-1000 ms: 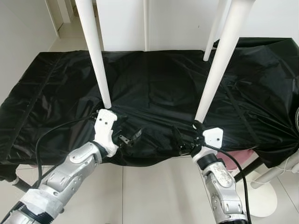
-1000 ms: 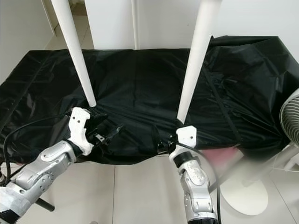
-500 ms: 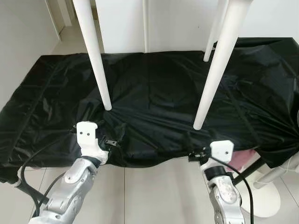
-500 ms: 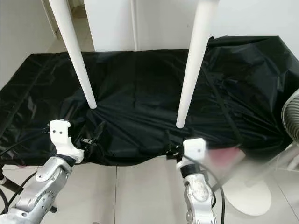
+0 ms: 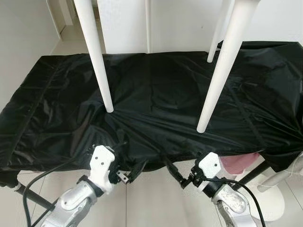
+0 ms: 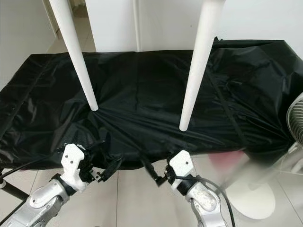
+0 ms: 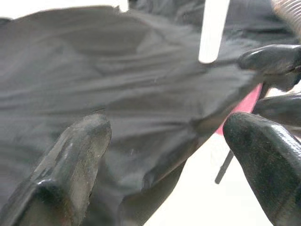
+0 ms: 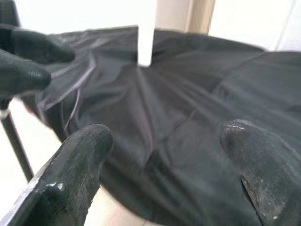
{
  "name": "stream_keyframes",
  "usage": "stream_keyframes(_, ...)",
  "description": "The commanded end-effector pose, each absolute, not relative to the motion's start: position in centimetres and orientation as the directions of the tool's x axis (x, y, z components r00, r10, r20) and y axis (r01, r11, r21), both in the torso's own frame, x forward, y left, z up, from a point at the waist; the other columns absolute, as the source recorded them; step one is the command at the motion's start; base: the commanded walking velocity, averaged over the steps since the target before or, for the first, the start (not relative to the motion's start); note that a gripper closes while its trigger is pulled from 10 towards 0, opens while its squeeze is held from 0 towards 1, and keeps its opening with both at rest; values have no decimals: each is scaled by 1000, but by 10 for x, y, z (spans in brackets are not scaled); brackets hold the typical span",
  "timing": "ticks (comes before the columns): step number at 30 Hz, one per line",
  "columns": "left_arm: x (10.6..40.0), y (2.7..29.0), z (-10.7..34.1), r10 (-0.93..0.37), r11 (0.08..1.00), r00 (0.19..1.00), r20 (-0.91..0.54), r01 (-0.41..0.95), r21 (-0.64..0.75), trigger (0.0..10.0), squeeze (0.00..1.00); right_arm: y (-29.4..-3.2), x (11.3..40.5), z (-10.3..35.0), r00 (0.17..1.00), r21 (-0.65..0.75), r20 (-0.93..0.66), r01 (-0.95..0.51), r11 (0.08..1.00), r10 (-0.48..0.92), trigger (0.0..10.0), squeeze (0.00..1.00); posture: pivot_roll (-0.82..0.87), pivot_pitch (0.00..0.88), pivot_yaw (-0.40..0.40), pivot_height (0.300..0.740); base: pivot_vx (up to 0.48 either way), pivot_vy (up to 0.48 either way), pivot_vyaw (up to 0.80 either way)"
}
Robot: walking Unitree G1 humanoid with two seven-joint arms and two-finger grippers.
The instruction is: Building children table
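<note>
Standing up off the black cover (image 5: 156, 94), two white table legs (image 5: 222, 66) rise just beyond each claw, one ahead of the left, one ahead of the right, their rounded feet resting on the cloth. More white legs show further back, so the child's table looks to be standing upright with its top above the sheet, out of view. The cloth probably keeps the furniture from scuffing.

Both arms are drawn low at the near edge of the cover, elbows bent, wrists tipped up toward the legs. The left gripper (image 5: 124, 174) has its black fingers (image 7: 77, 155) spread wide with nothing between them, only rumpled cloth in front. The right gripper (image 5: 182, 176) is likewise agape and empty, its fingers (image 8: 77, 157) framing the nearer leg's foot (image 8: 146, 59). Something pink (image 5: 236, 163) peeks out beneath the cover beside the right claw.
</note>
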State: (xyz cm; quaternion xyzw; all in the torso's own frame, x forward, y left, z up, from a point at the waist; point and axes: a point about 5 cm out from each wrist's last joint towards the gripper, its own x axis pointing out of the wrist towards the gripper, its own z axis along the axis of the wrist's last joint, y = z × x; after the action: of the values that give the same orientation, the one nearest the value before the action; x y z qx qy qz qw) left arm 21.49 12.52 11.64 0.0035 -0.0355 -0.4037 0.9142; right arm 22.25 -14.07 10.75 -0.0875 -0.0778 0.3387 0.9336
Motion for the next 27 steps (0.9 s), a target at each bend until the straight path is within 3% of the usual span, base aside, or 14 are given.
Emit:
stream_keyframes(1,206,127,105,-801,598,599,2,799,53,10000,0,-140,219,98,725,-191,33,-671,716,688,10000,0,17,66,32,740,0,0,0)
stream_keyframes(6,192,135,85,-835,532,538,-118,843,80,10000,0,-143,211,80,605,-195,-108,-791,580,789,10000,0,19,65,28,740,0,0,0)
stream_keyframes(8,182,141,66,-841,491,498,-213,867,88,10000,0,-147,203,66,483,-197,-232,-874,445,844,10000,0,19,62,28,740,0,0,0)
stream_keyframes(10,182,141,66,-841,491,498,-213,867,88,10000,0,-147,203,66,483,-197,-232,-874,445,844,10000,0,19,62,28,740,0,0,0)
stream_keyframes(12,178,146,54,-841,465,470,-268,881,86,10000,0,-153,197,54,378,-171,-334,-925,339,863,10000,0,23,57,27,740,0,0,0)
stream_keyframes(13,178,146,54,-841,465,470,-268,881,86,10000,0,-153,197,54,378,-171,-334,-925,339,863,10000,0,23,57,27,740,0,0,0)
stream_keyframes(14,177,151,46,-836,457,458,-303,886,79,10000,0,-160,192,41,319,-135,-411,-948,289,854,10000,0,25,54,27,740,0,0,0)
stream_keyframes(19,177,154,38,-824,468,461,-328,881,62,10000,0,-164,189,29,300,-107,-456,-953,283,838,10000,0,29,47,25,740,0,0,0)
stream_keyframes(24,175,159,22,-796,499,477,-372,866,43,10000,0,-169,188,9,327,-61,-500,-937,343,802,10000,0,28,45,23,740,0,0,0)
stream_keyframes(25,175,162,13,-775,529,495,-394,848,24,10000,0,-172,188,-2,358,-42,-521,-918,395,775,10000,0,27,43,23,740,0,0,0)
stream_keyframes(27,175,162,13,-775,529,495,-394,848,24,10000,0,-172,188,-2,358,-42,-521,-918,395,775,10000,0,27,43,23,740,0,0,0)
